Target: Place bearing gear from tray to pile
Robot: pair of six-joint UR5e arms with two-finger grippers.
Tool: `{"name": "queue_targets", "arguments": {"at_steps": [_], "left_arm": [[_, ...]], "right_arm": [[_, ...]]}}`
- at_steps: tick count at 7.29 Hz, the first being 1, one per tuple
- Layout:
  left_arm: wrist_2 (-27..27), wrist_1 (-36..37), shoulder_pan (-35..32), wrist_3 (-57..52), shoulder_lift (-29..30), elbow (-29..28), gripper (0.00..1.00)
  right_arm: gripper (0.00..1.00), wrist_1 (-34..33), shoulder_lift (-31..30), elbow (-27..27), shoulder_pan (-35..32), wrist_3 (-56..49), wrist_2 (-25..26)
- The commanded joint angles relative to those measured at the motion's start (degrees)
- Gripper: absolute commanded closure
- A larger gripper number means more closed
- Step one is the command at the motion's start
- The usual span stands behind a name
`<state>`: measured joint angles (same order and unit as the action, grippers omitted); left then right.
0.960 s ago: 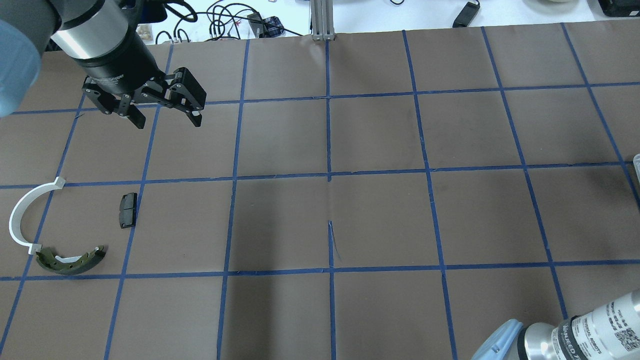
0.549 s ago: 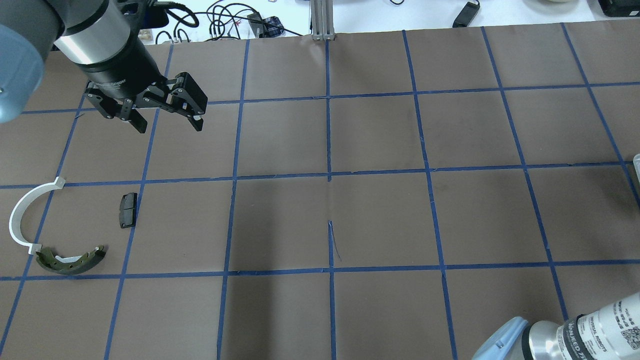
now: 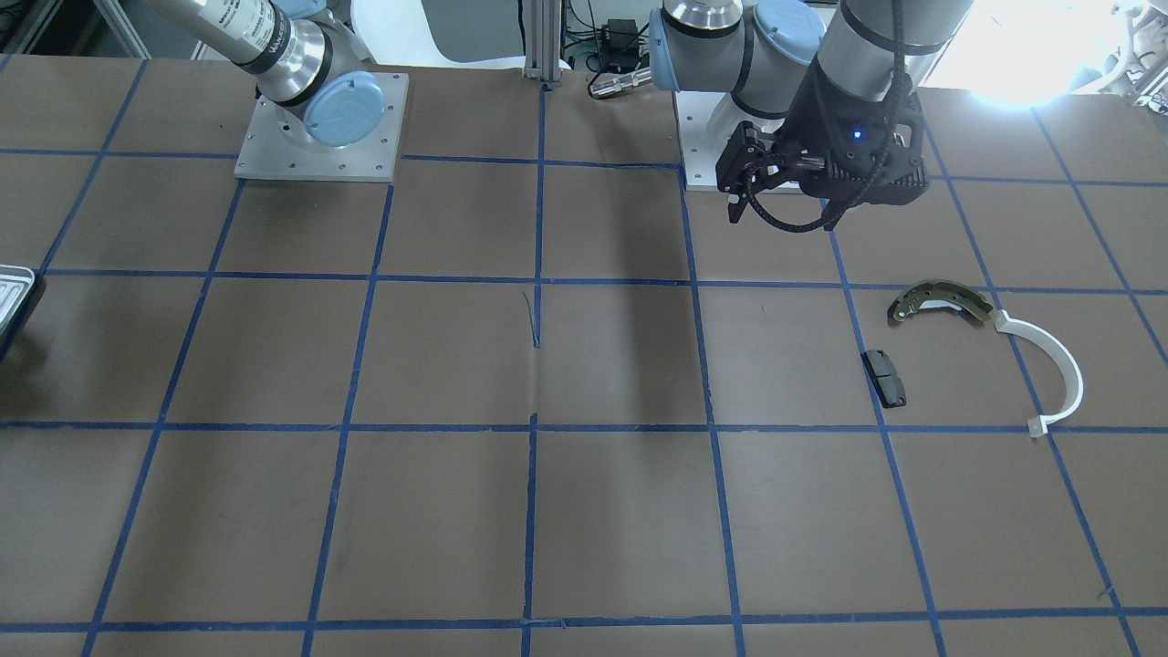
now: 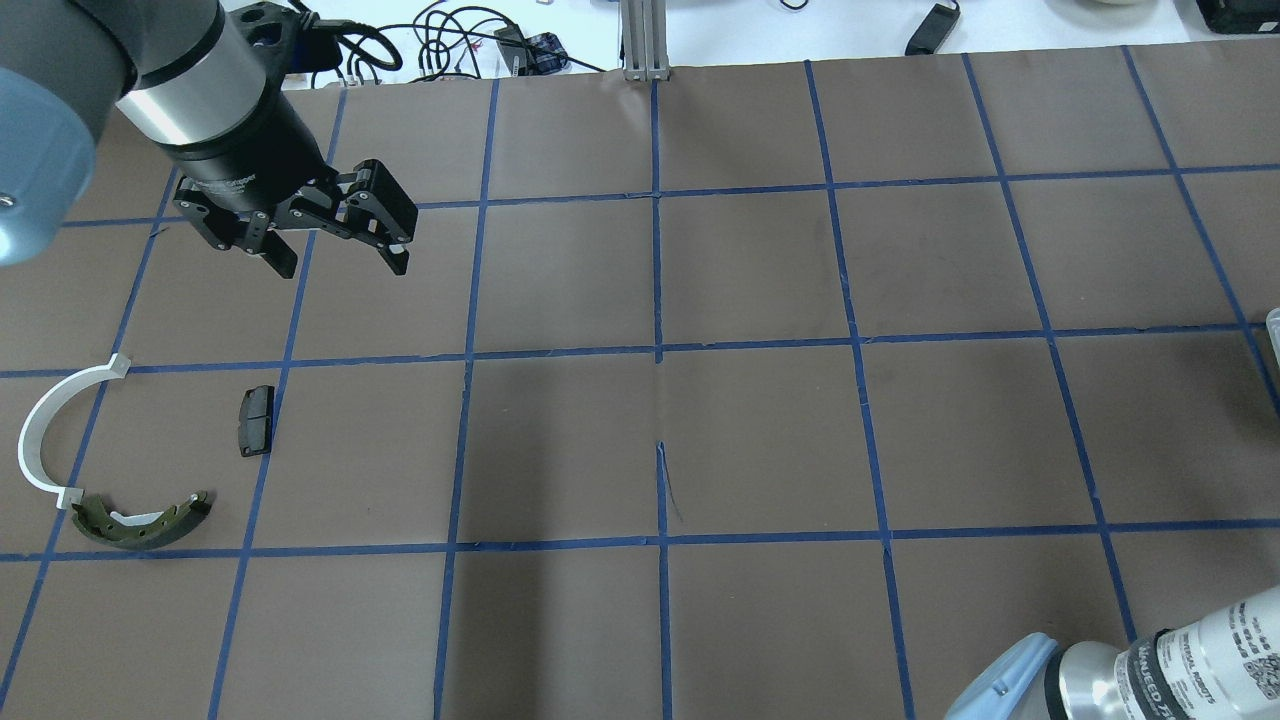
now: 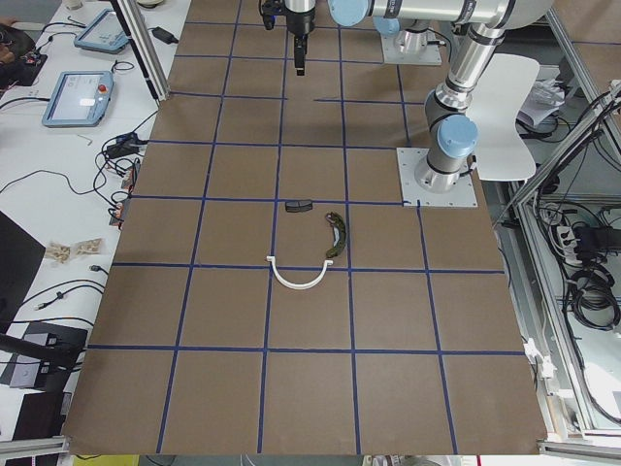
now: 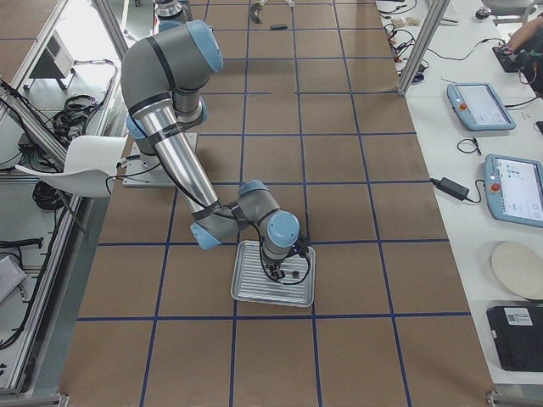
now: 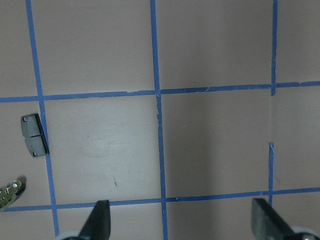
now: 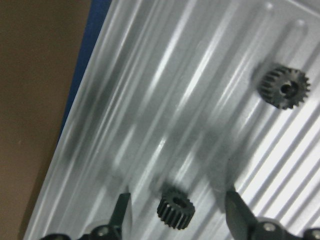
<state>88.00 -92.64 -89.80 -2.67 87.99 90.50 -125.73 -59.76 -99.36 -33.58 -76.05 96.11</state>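
Observation:
The pale ribbed tray (image 6: pixel 251 297) lies at the table's right end; only its edge shows in the overhead view (image 4: pixel 1274 322). In the right wrist view two small black gears lie on the tray (image 8: pixel 100 100). One gear (image 8: pixel 175 206) lies between my right gripper's fingers and the other gear (image 8: pixel 284 88) lies farther off. My right gripper (image 8: pixel 177 195) is open and low over the tray. The pile is at the left: an olive shoe (image 4: pixel 140 521), a white arc (image 4: pixel 38 430) and a black pad (image 4: pixel 255 420). My left gripper (image 4: pixel 340 262) is open and empty, beyond the pile.
Brown paper with a blue tape grid (image 4: pixel 660 350) covers the table. An aluminium post (image 4: pixel 640 40) and cables (image 4: pixel 440 40) stand at the far edge. The arm bases (image 3: pixel 319 137) are bolted at the robot's side. The left wrist view shows the pad (image 7: pixel 34 136) and the shoe's tip (image 7: pixel 10 192).
My left gripper has shifted slightly toward the robot's side, still open. The pile parts have not moved. The right arm's wrist has moved lower and a little sideways.

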Motion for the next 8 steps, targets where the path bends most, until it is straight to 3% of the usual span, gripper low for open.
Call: {"name": "queue_targets", "arguments": {"at_steps": [1,2,4,6,8], "left_arm": [[0.07,0.0,0.06,-0.06,-0.01,0.03,0.0],[0.07,0.0,0.06,-0.14,-0.01,0.03,0.0],[0.07,0.0,0.06,-0.14,-0.01,0.03,0.0],[0.07,0.0,0.06,-0.23,-0.01,0.03,0.0],[0.07,0.09,0.06,-0.23,-0.01,-0.06,0.0]], "right_arm": [[1.0,0.05,-0.09,-0.04,0.01,0.2,1.71],[1.0,0.22,-0.27,0.13,-0.08,0.46,1.97],[1.0,4.06,-6.21,-0.04,-1.39,3.34,3.38],[1.0,17.55,-15.17,-0.13,-9.18,16.66,3.82],[1.0,29.97,-23.7,-1.0,-20.06,37.27,2.94]]}}
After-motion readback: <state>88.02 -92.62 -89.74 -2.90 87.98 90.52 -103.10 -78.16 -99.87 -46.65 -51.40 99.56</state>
